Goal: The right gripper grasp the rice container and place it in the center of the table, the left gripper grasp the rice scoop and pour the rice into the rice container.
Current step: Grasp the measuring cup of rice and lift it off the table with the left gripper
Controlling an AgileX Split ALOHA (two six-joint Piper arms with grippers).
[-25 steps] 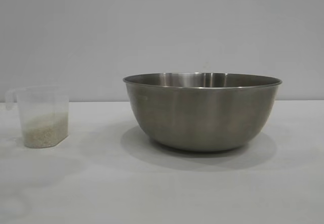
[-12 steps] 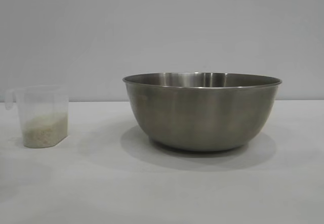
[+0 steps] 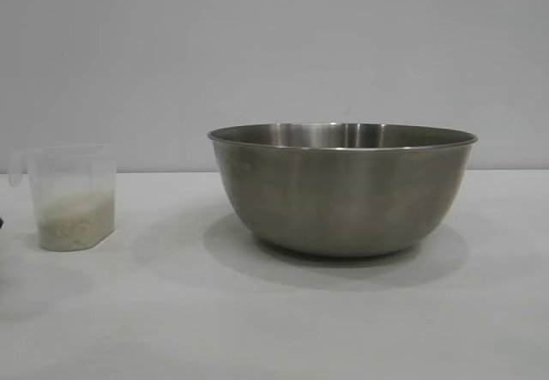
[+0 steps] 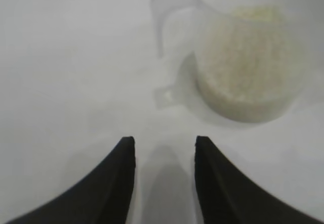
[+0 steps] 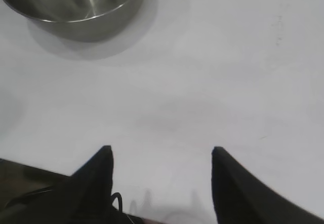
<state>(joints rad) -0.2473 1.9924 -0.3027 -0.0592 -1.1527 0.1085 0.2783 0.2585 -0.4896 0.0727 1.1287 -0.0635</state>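
while the large round brushed-steel rice container (image 3: 343,191) sits on the plain white table (image 3: 274,311), the black left gripper (image 4: 164,143), narrowly parted and empty, nears the translucent plastic rice scoop (image 4: 243,57) of off-white rice (image 4: 248,62); the right gripper (image 5: 162,150) gapes wide.

Soft even light, blurred wrist views

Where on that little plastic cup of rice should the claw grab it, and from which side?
Probably by the handle of the rice scoop. It sticks out on the side away from the bowl, so the left gripper, open and short of the scoop, could close on it from there, keeping it upright.
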